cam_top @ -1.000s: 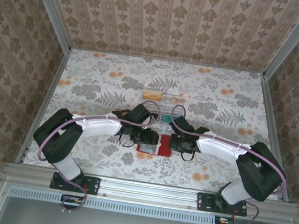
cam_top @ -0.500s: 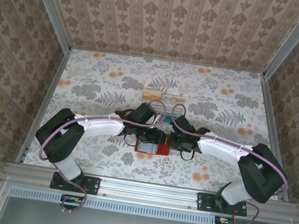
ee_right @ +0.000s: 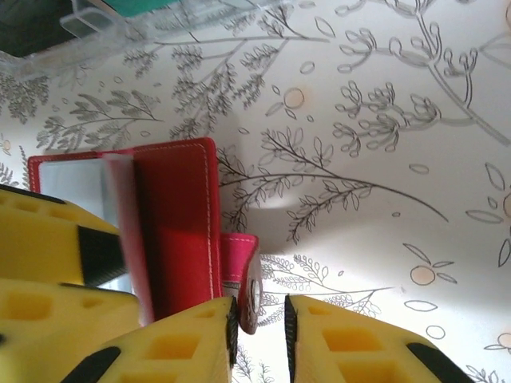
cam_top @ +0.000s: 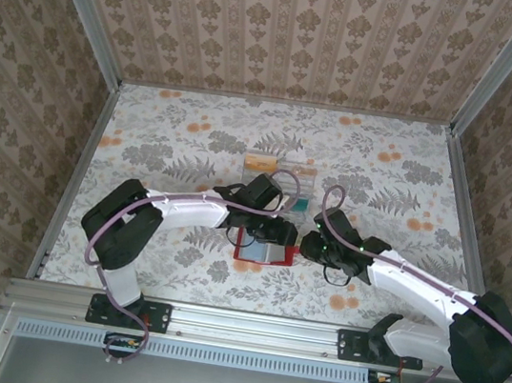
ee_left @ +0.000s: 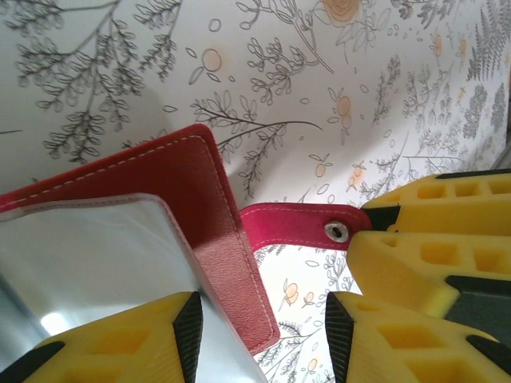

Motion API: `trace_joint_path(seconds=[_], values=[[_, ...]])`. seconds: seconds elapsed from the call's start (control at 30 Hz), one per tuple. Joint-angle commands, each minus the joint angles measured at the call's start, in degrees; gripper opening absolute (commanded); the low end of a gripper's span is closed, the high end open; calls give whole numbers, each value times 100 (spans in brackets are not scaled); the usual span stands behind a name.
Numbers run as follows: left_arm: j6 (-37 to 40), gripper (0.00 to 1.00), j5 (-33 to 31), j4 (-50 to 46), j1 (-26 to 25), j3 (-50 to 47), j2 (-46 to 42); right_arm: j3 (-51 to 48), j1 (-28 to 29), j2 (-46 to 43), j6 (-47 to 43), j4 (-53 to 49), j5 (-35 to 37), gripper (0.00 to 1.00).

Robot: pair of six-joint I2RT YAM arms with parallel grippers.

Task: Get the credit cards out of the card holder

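Step in hand: we judge this to be the opening-up stage. The card holder (ee_left: 204,199) lies spread with its inside up, and neither gripper has a card.
Card holder: it rests on the table (cam_top: 177,141) between the two grippers, just on the near side of the clear tray (ee_right: 96,36). Its red tab (ee_left: 291,222) sticks out sideways towards the right arm.
Left gripper (ee_left: 262,319): we see it roughly half open, straddling the edge of the red cover. One finger (ee_left: 120,347) sits over a pale panel (ee_left: 88,255) and the other stands clear of the leather, so it grasps nothing.
Right gripper (ee_right: 260,309): its jaws stand narrowly apart around the tab, with the snap (ee_left: 337,231) between them. A sliver of table shows on one side of the tab, so the gripper merely brackets it.
Cards: we cannot tell whether the pale panel is a card or a clear sleeve. A tan card (cam_top: 260,162) appears to lie in the tray's far-left compartment.
Next move: we think the left jaws must close on the panel's free edge alone, not the cover, and draw it out flat. Meanwhile the tab should be pinned so the holder does not slide.
Risk: the thin edge may slip, or the whole holder may lift with it.
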Motion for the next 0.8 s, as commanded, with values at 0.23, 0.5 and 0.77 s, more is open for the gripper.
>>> trace_joint_path(seconds=[0.23,0.5,0.77], values=[[73,47,-229,-67,84,-274,-430,-333,278,100,363,1212,-777,45],[83,47,-383,-196,135,-271,-589,-394,395,608,527,1180,-490,28],[80,48,-915,-729,497,-863,-1592,-117,377,971,212,629,-144,15]])
